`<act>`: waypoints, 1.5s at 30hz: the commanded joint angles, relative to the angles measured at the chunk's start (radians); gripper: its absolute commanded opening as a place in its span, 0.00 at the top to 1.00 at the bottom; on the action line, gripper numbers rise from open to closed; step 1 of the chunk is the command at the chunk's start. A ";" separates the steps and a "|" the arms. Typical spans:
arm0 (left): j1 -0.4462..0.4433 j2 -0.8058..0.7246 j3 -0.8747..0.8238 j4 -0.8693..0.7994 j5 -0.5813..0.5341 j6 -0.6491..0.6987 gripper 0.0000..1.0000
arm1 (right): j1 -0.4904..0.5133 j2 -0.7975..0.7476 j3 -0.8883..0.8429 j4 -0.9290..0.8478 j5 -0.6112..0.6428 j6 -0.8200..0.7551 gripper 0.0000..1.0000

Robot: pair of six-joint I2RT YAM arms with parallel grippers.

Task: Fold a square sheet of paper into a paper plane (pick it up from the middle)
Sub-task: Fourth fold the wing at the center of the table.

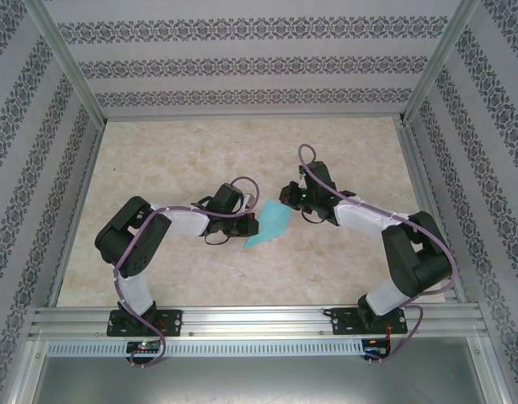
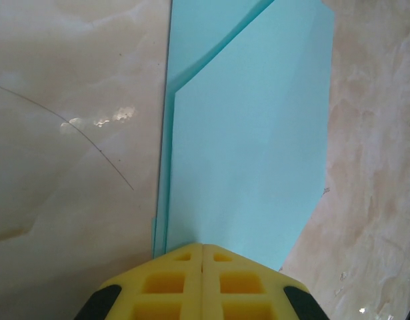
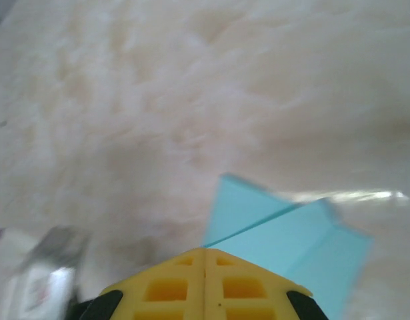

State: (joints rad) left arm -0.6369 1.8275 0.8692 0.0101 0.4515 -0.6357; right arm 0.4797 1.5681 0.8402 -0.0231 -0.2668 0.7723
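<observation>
The square sheet of paper (image 1: 271, 221) is turquoise-blue, folded into a creased, pointed shape, and lies flat on the marbled table between the two arms. My left gripper (image 1: 248, 221) is shut, its tip at the paper's left edge. In the left wrist view the paper (image 2: 251, 133) spreads out face-up beyond the closed yellow jaws of the left gripper (image 2: 202, 247), with layered folds along its left side. My right gripper (image 1: 286, 200) is shut at the paper's upper right corner. The blurred right wrist view shows the right gripper (image 3: 205, 251) over a creased fold of the paper (image 3: 291, 243).
The beige table (image 1: 200, 151) has patterned walls on three sides and metal frame posts at its corners. An aluminium rail (image 1: 259, 320) holding both arm bases runs along the near edge.
</observation>
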 commanded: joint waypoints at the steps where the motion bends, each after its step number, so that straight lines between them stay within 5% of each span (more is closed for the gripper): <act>1: -0.007 0.037 -0.032 -0.172 -0.031 0.019 1.00 | 0.065 0.033 -0.038 0.052 -0.023 0.083 1.00; 11: -0.007 0.032 -0.027 -0.170 -0.029 0.016 1.00 | 0.137 0.183 -0.044 0.152 -0.034 0.160 1.00; 27: -0.007 -0.031 0.046 -0.200 0.055 0.030 1.00 | 0.127 0.268 -0.073 0.057 0.017 0.148 1.00; 38: -0.007 -0.094 0.026 -0.136 0.184 -0.036 0.87 | 0.131 0.291 -0.064 0.048 0.009 0.153 1.00; 45: -0.007 -0.055 0.026 -0.176 0.142 -0.025 0.83 | 0.130 0.305 -0.062 0.047 0.003 0.156 1.00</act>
State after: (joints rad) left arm -0.6373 1.7580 0.9020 -0.1356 0.5972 -0.6590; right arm 0.6128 1.8061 0.8028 0.1188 -0.3073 0.9234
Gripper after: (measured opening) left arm 0.167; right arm 0.043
